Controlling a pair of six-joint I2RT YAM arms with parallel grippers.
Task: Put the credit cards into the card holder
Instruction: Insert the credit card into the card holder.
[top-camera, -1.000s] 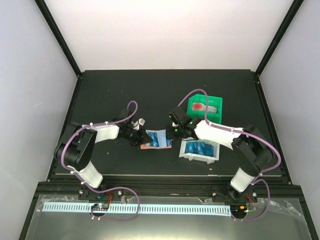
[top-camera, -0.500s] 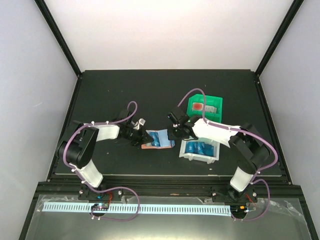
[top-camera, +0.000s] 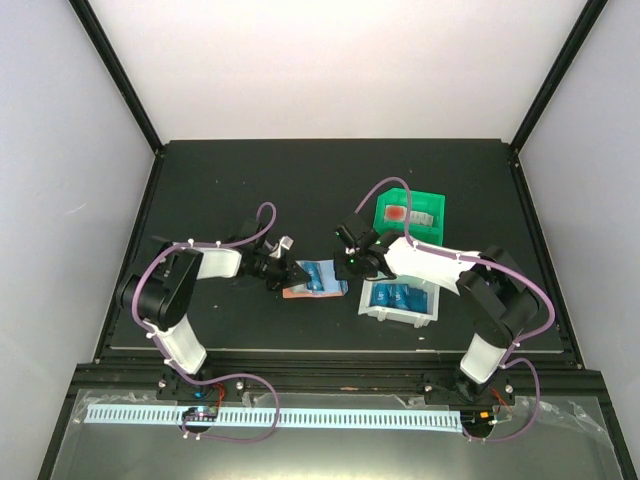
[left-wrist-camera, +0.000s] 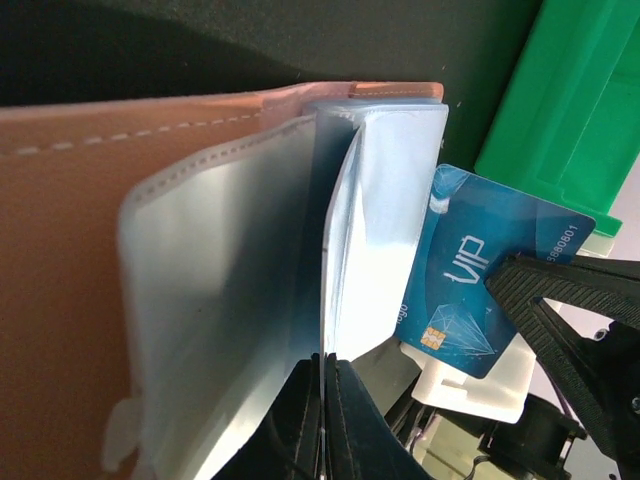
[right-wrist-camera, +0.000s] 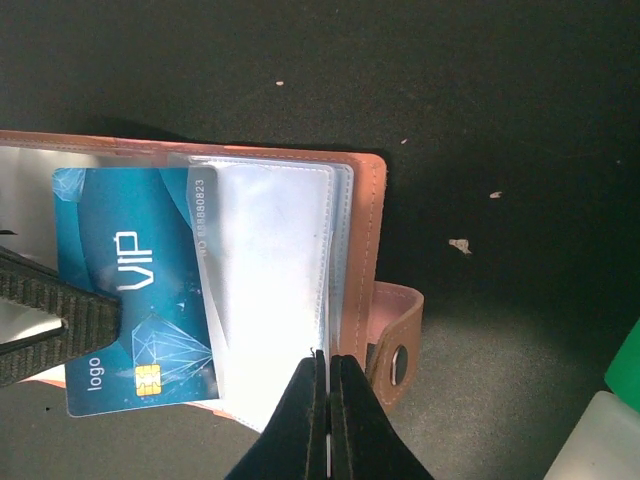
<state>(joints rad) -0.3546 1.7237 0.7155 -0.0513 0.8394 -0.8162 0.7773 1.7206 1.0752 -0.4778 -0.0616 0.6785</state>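
Sitting open on the table (top-camera: 220, 190) between both arms, the pink card holder (top-camera: 312, 283) has a blue VIP card (right-wrist-camera: 130, 290) partway under a clear pocket. Left gripper (left-wrist-camera: 322, 372) is pinched tight on one pocket sheet. Right gripper (right-wrist-camera: 322, 365) has its jaws together at the pockets' edge, can't tell if it's gripping anything. More credit cards (top-camera: 398, 296) are in the white bin (top-camera: 395, 318) just to the right.

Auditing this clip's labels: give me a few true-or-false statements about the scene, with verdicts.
The wallet lies open. True.
The blue card is fully tucked in. False: much of it sticks out past the clear sleeves.
The white bin holds more blue cards. True.
The green bin is empty. False: a reddish item lies inside.
The left gripper and right gripper are both shut. True.
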